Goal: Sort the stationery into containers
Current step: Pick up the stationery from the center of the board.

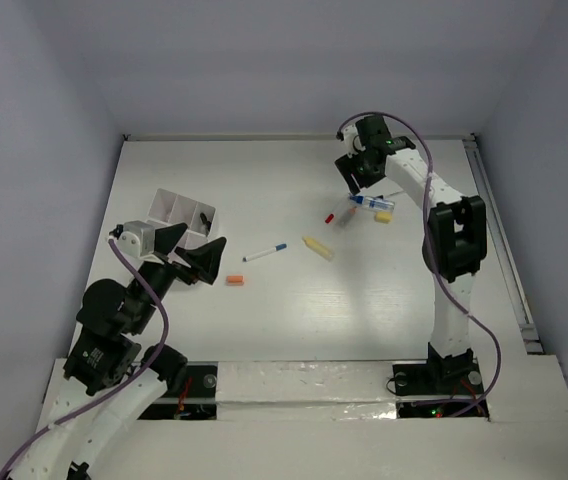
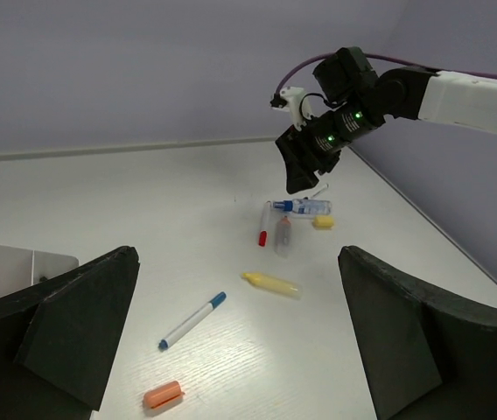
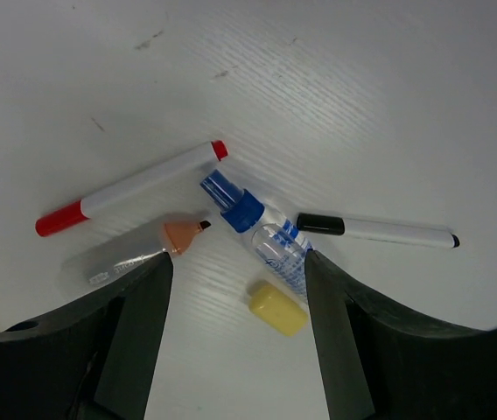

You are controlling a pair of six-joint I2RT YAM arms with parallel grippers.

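Stationery cluster (image 1: 364,206) sits on surface (image 1: 294,330) well apart from white box (image 1: 169,200); right hand (image 3: 237,256) hovers over blue-capped bottle (image 3: 270,241), wide open, empty, and should drop straight, straddling bottle alone, clear of pens (image 3: 380,230).

Counts: one white plastic divided box (image 1: 169,205), eight loose items.
Three thin white pens (image 1: 264,251), one clear blue-capped bottle (image 3: 266,236), one orange-tipped marker (image 3: 122,261), one yellow tube (image 2: 273,283), one yellow block (image 3: 276,308), one orange block (image 2: 162,395).

Likely a robotics lab, white table (image 1: 294,320), plain grey walls (image 1: 264,60) enclosing it
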